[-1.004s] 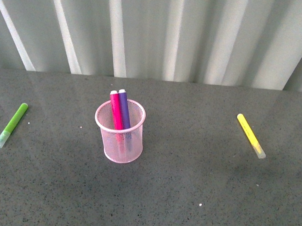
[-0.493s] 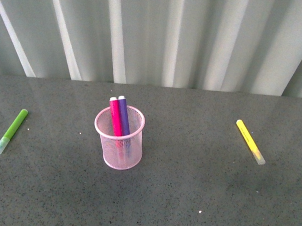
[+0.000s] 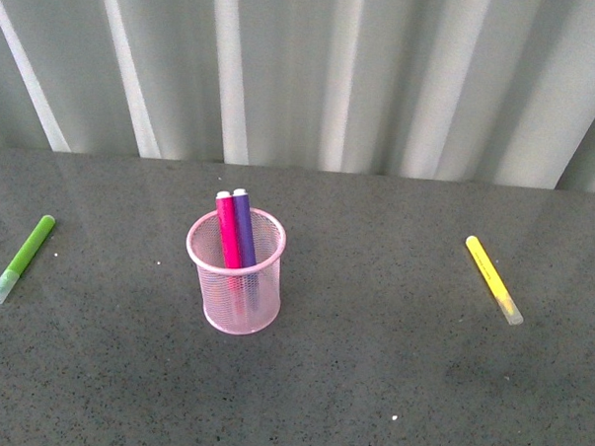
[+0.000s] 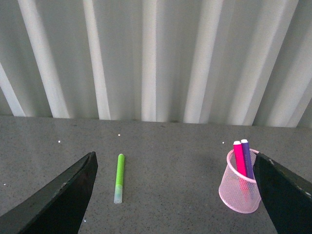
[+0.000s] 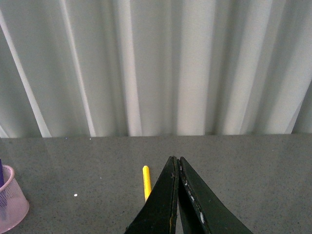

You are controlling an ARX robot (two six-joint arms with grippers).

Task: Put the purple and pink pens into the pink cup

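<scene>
Front view showed almost nothing different from half a second before; against the picture a full second back, the whole scene sat slightly lower — a small camera shift, not any movement of the things. By my reading the task was already finished: the deep purple marker and the magenta-pink marker stood side by side, touching, leaning toward the back inside the pale pink wire-mesh cup.

Counted: one cup, two markers in it, plus one lime-green marker lying well off to the left and one yellow marker well off to the right — four markers in all, on the speckled grey tabletop.

Wrist views showed the left gripper spread wide and empty, and the right gripper with fingers pressed together, holding nothing.
</scene>
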